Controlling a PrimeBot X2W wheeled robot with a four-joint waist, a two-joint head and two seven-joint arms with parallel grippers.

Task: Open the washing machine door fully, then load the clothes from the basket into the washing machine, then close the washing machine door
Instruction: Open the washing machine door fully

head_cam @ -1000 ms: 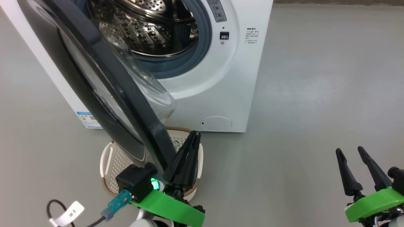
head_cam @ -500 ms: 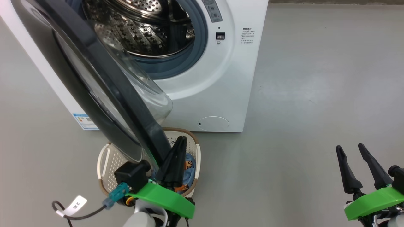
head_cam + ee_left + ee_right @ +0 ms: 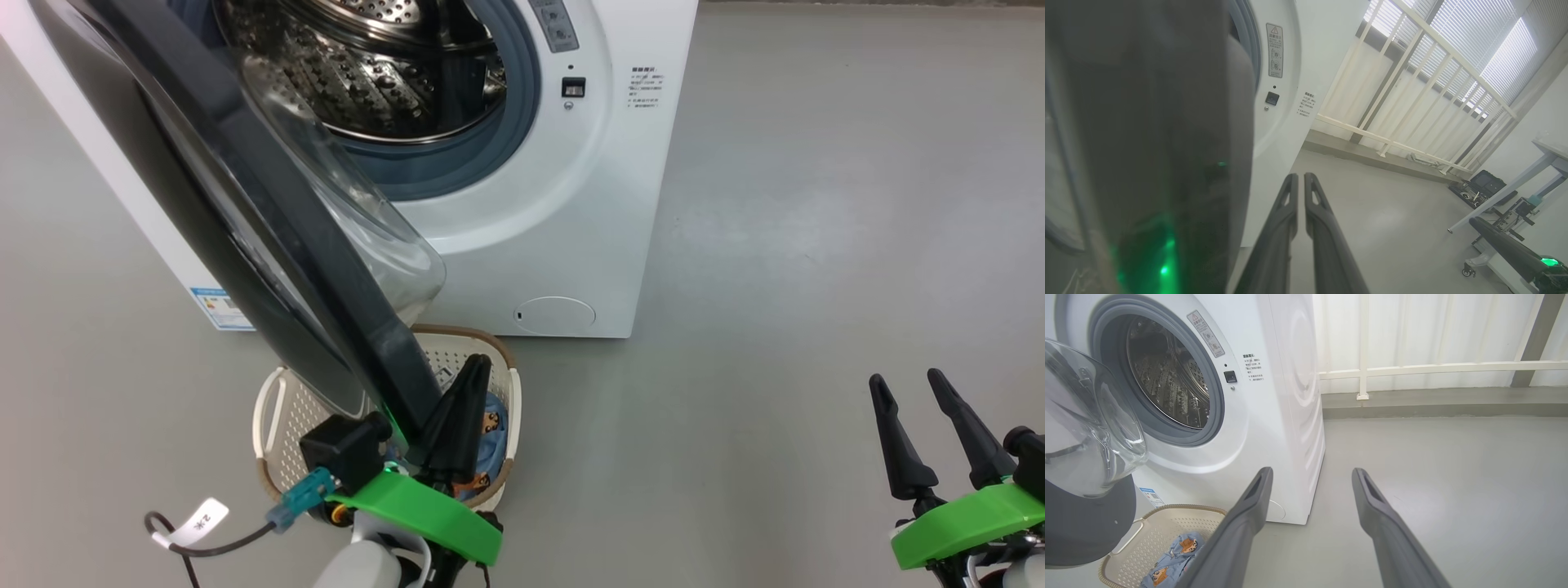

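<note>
Two grippers up on my screens, so let me call it. My left gripper [image 3: 469, 376] has its long dark fingers [image 3: 1290, 220] pressed flat together with nothing between them. It sits low, right beside the bottom edge of the large round washing machine door [image 3: 326, 269] with its wide glossy black rim. I cannot tell whether finger and rim actually touch. In the left wrist view that rim looms dark just left of the fingers.

The door stands swung out from the big white boxy washing machine [image 3: 571, 204], its bulging clear glass bowl [image 3: 359, 212] facing the opening. The perforated steel drum [image 3: 384, 65] and the grey rubber seal [image 3: 510, 122] are uncovered.

Down on the grey floor [image 3: 816, 245], just in front of the machine, sits the small cream perforated plastic basket [image 3: 298, 416] with the brown woven-look rim, partly under the door's lower edge. The soft light-blue clothes [image 3: 1171, 555] with small brown-and-orange cartoon figures lie bunched in its bottom, and the left fingers hang over them.

My right gripper [image 3: 904, 380] is well off to the right over bare floor, fingers spread wide and empty.
</note>
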